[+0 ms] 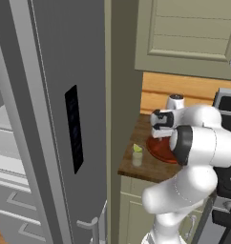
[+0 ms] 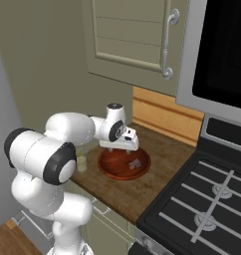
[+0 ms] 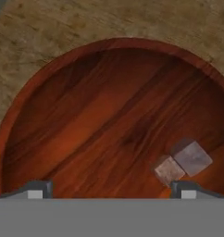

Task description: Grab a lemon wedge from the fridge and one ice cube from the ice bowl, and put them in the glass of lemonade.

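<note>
From the left base view, my tool (image 1: 155,138) hangs over the ice bowl (image 1: 158,151), a reddish-brown dish on the wooden counter (image 1: 136,169). The glass of lemonade (image 1: 137,155) stands just left of the bowl, near the counter's front edge, with a yellow-green bit at its rim. The grey fridge (image 1: 55,119) rises at the left, a dark panel on its door.

From the right base view, my tool (image 2: 123,148) points down above the ice bowl (image 2: 123,169), close over it. The glass of lemonade (image 2: 81,162) is partly hidden behind my arm, just beside the bowl. A black stove (image 2: 202,199) sits to the right.

In the hand view, my fingers (image 3: 37,190) stand wide apart, holding nothing. Below them the ice bowl (image 3: 63,115) holds two pale ice cubes (image 3: 183,164), touching each other, near the right fingertip.
</note>
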